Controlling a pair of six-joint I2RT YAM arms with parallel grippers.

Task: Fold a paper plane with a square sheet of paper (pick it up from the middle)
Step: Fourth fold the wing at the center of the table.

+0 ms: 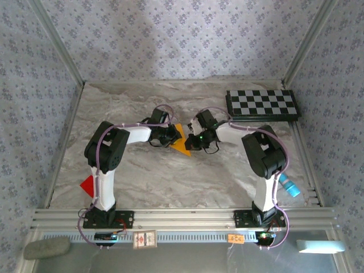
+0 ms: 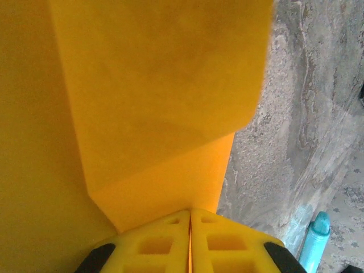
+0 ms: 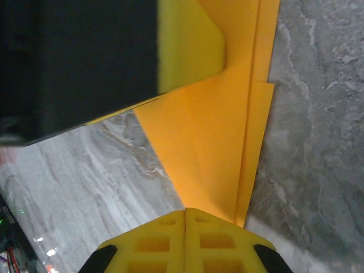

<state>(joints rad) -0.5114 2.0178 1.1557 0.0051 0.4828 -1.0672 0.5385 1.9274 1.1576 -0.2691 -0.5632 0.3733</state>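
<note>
The orange-yellow paper [image 1: 181, 142], folded into a pointed wedge with layered flaps, lies between both grippers at the table's middle. My left gripper [image 1: 169, 136] is shut on its left side, and in the left wrist view the jaws [image 2: 190, 214] pinch the paper [image 2: 159, 114], which has one diagonal crease. My right gripper [image 1: 195, 140] is shut on its right side. In the right wrist view the jaws [image 3: 185, 214] clamp the paper's [image 3: 216, 148] narrow end, and the left gripper's black body [image 3: 74, 62] holds the far end.
A black-and-white checkerboard [image 1: 261, 104] lies at the back right. A small red triangular piece [image 1: 87, 185] rests near the left arm's base. A light blue bottle [image 1: 289, 186] [image 2: 314, 242] lies by the right arm. Marbled tabletop [image 1: 170, 182] spreads in front.
</note>
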